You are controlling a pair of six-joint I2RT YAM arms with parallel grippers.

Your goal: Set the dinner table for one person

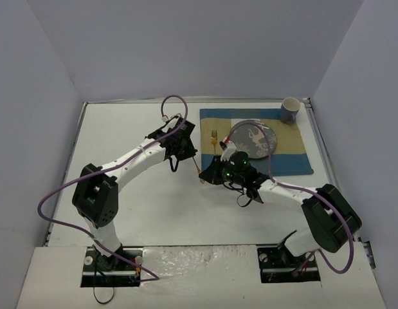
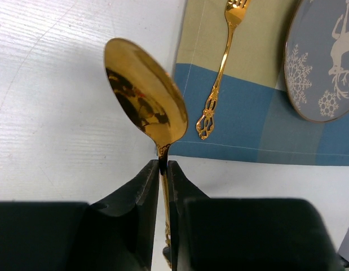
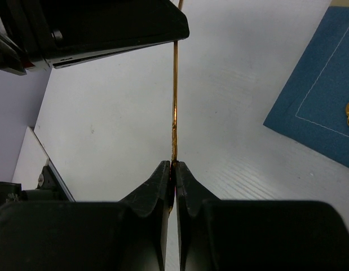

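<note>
A gold spoon [image 2: 145, 93] is held over the white dinner table [image 1: 121, 129], just left of the striped placemat [image 1: 295, 154]. My left gripper [image 2: 163, 166] is shut on the spoon's neck just below the bowl. My right gripper [image 3: 173, 166] is shut on the far end of the spoon's handle [image 3: 175, 101]. In the top view the two grippers face each other, left [image 1: 186, 151] and right [image 1: 208, 175], with the handle [image 1: 200, 168] spanning between them. A gold fork [image 1: 214, 140] lies on the placemat left of the grey plate [image 1: 253, 138].
A grey cup [image 1: 290, 109] stands at the placemat's far right corner. The placemat's near left corner [image 3: 321, 107] lies right of the spoon. Grey walls enclose the table on three sides. Purple cables loop over both arms.
</note>
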